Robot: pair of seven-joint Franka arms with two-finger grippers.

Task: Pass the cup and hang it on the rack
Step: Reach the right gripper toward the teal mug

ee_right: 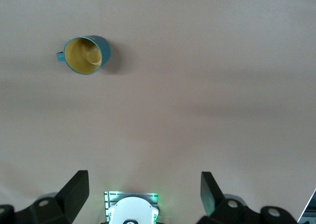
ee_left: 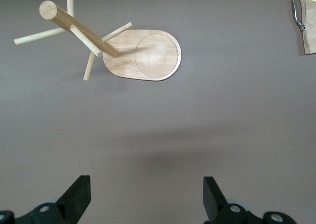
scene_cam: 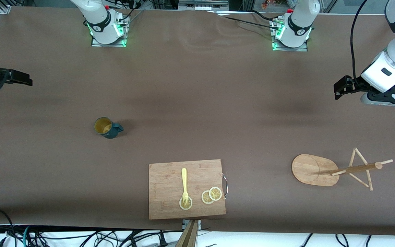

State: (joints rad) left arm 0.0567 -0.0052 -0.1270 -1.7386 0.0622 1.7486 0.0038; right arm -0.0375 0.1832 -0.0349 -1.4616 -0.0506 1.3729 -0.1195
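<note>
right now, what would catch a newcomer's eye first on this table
The rack stands toward the left arm's end of the table, its pegs bare. The cup sits upright and alone toward the right arm's end. Nearest the front camera lies a board with a fork and lemon slices; the left pincer and right pincer hang open at the table's ends.

light: even, overhead | shadows: soft, faint | focus: sharp

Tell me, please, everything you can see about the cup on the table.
The cup is a small dark teal-green mug, yellowish-tan inside, with a side handle pointing toward the left arm's end of the table. It stands upright and empty on the bare brown table, toward the right arm's end, farther from the front camera than the cutting board. Nothing touches it.
</note>
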